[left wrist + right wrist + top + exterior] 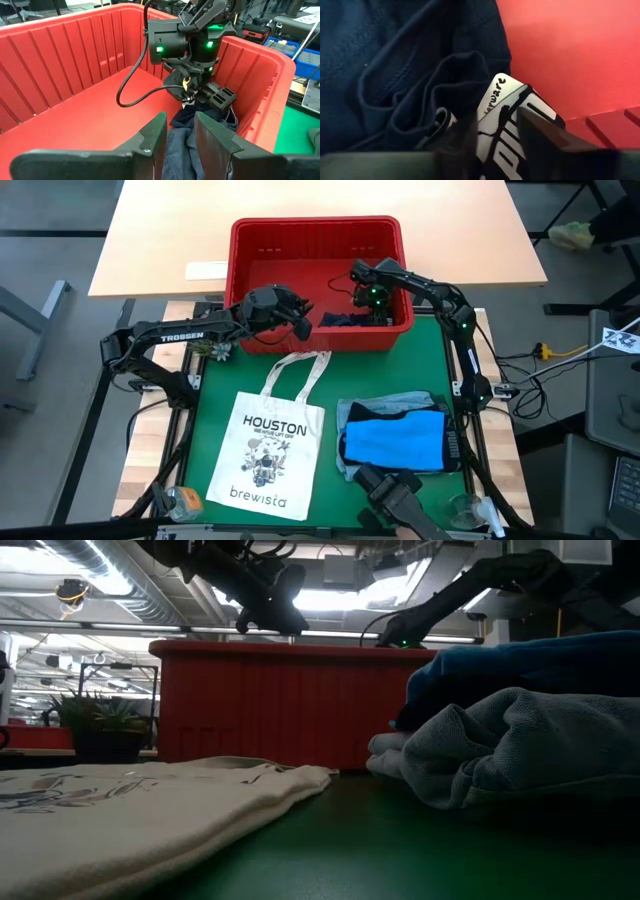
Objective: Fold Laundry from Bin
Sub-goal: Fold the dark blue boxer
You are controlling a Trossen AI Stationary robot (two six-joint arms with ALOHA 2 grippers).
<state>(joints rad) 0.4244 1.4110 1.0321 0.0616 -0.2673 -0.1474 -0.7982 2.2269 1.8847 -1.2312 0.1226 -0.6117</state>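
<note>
Now both hands are working over the red bin (262, 242), which stands at twelve o'clock on the table (225, 375), at the far edge of the green mat. A dark navy garment (338, 320) lies in the bin's near right corner, at about five o'clock within the bin.

At the bin's near rim, the left hand (297, 318) hovers empty with its two fingers (150, 137) partly open; the navy garment (176, 150), seen between them in the left wrist view, lies farther off.

Reaching down into the bin from the right, the right hand (372, 298) is pressed low against the same garment (395, 60). Its own camera shows dark navy cloth and a white label with black print (505, 125) right at the fingers. They stand partly apart, and I cannot tell whether they hold the cloth.

Nearer on the mat, a white tote bag (268, 448) printed "HOUSTON brewista" lies flat at about seven o'clock. To its right, at about five o'clock, a bright blue garment (398, 442) rests on top of a light blue one (390, 406). In the low view these two form a soft heap (520, 740) in front of the bin's slotted wall (270, 705).
</note>
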